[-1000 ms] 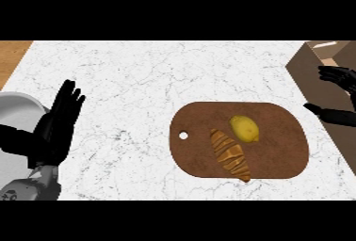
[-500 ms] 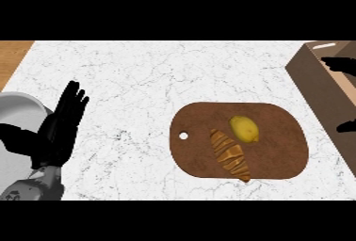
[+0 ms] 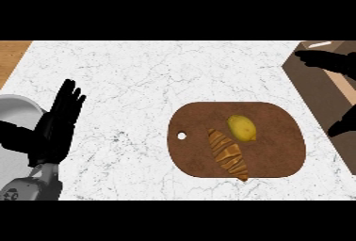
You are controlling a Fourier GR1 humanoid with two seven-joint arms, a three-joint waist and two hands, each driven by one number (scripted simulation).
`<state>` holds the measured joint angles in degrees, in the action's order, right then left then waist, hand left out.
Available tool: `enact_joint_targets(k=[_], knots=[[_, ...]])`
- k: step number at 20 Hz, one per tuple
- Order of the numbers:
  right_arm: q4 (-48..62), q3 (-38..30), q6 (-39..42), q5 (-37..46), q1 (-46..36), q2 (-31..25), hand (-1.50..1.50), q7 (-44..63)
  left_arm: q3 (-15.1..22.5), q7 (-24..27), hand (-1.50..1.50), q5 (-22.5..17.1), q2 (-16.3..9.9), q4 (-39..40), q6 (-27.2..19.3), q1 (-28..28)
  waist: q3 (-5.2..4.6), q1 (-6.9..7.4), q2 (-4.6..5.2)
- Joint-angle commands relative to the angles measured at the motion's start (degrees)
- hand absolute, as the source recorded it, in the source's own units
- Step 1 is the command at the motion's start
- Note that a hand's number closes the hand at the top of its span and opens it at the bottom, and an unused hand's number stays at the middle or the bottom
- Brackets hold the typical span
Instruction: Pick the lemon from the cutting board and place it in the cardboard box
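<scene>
Only part of the right hand [image 3: 332, 62] shows, at the right edge of the view: dark fingers reaching in over the cardboard box [image 3: 306, 80], with another dark piece of it lower down by the counter's edge. Whether those fingers are spread or curled cannot be told from what is visible, and nothing is seen inside them. Across the counter, the left hand [image 3: 59, 123] rests near the left edge, fingers straight and pointing up, holding nothing; its grey forearm comes in from the lower left corner. Just beside that hand lies a pale grey rounded object [image 3: 15, 109], cut off by the view's edge.

Between the two hands, well apart from both, sits the brown cutting board [image 3: 278, 155] on the white marble counter [image 3: 153, 75], with a small hole near its left rim. The lemon [image 3: 241, 127] lies on the board's upper middle. Just beside it, to the lower left, lies a croissant [image 3: 227, 154], set at a slant.
</scene>
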<state>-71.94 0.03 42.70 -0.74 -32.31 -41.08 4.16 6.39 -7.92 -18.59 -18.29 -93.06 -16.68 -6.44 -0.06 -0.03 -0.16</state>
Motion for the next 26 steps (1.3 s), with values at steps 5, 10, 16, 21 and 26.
enact_joint_targets(k=[5, 10, 16, 21, 26], knots=[[-4.53, 1.82, -1.65, 3.75, 0.33, 7.55, -1.5, 6.76, -2.58, 0.94, 0.0, 1.19, 1.17, 3.12, 3.61, -0.57, 0.04, 0.21, 0.22], [-8.25, -1.72, 0.68, 1.87, 2.66, 7.76, -1.5, 13.68, -1.8, -1.85, 0.0, 4.57, 3.08, -1.36, 1.55, -0.03, 0.05, 0.11, 0.14], [-9.66, 2.04, -2.98, 8.54, 5.95, 14.36, -1.5, 11.92, -5.04, -0.87, 0.0, 3.08, 2.86, -0.25, 5.58, 0.78, 0.06, 0.27, 0.2], [-20.02, 1.73, -3.06, 5.32, 6.36, 18.25, -1.5, 24.23, -3.53, -1.37, 0.0, 6.14, 6.0, 0.41, 3.81, -0.6, 0.03, -0.2, 0.06], [-15.94, 0.32, -2.87, 10.68, 8.1, 18.51, -1.5, 17.37, -6.53, -7.37, 0.0, 6.05, 4.0, -4.22, 5.48, -1.17, 0.06, 0.14, 0.11]])
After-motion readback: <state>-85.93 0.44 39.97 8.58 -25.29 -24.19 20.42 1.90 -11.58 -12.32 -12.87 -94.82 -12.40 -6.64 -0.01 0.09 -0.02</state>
